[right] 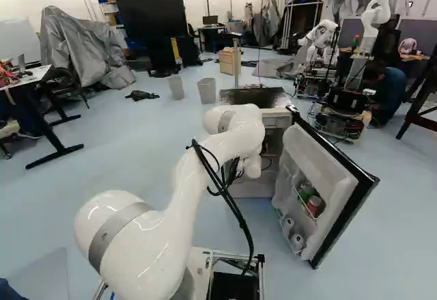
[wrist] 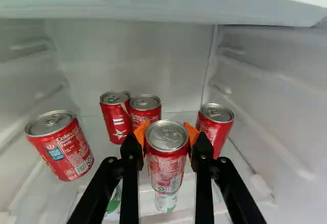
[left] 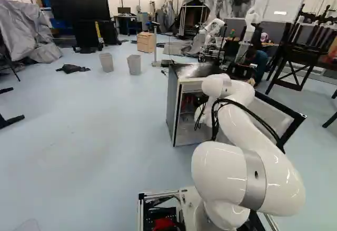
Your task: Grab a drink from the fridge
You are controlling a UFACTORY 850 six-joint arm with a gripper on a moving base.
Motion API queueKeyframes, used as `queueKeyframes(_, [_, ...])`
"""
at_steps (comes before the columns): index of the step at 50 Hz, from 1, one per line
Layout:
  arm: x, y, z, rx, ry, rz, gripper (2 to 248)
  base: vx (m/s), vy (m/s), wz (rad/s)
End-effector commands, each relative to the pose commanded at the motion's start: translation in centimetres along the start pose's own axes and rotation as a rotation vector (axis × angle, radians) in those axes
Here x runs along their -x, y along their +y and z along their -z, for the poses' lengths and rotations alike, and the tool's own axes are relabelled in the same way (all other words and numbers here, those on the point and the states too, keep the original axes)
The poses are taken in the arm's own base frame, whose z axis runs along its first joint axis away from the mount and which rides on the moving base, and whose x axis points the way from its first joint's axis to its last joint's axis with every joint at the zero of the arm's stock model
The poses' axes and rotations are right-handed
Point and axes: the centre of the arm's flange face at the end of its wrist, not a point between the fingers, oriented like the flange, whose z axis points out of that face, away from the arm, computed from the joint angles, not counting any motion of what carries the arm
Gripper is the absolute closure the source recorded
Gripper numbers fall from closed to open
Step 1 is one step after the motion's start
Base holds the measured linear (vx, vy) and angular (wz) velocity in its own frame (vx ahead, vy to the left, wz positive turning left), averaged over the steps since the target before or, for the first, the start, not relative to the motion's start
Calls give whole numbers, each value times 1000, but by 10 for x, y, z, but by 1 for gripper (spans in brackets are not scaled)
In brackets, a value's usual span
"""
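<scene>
1. Red drink can with a silver lid [wrist: 166,152]: it is inside the fridge [left: 172,102], a grey-sided cabinet with a white lining, right of centre in the left base view.
2. White, smooth-jointed arm [left: 263,152]: it fills the lower right of the left base view and reaches into the fridge's open front.
3. Black-edged white fridge door [right: 300,143]: it stands open at the right of the right base view, close beside the arm, with cans in its racks.
4. Another robot [right: 379,20], white, is at the upper right of the right base view.
5. Large black screen [right: 147,30]: upper left of the right base view.
6. Light wooden drawer unit [left: 146,42]: upper middle of the left base view; two grey bins [left: 106,62] are nearer, to its left.
7. White ledge [wrist: 168,4] overhangs the cans inside, limiting the room above them.
8. Black two-fingered gripper [wrist: 166,132]: its fingers stand about a can's width apart, orange pads pressed to both sides of the red drink can near its lid. Whether the can's base touches the shelf, I cannot tell.
9. Other red cans: one [wrist: 61,145] apart beside one finger, one [wrist: 216,124] close by the other finger, crowding that side, and a touching pair [wrist: 116,117] just beyond the gripper.
</scene>
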Motion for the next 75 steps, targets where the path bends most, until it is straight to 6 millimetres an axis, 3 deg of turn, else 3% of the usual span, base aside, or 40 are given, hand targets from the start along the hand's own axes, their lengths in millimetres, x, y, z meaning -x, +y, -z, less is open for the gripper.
queueKeyframes(38, [-13, 0, 28, 4, -50, -18, 150, 0, 0, 0])
queueKeyframes(52, [-20, -2, 51, 7, -89, -33, 150, 0, 0, 0])
queueKeyframes(75, [-56, -4, 101, 17, -144, -55, 150, 0, 0, 0])
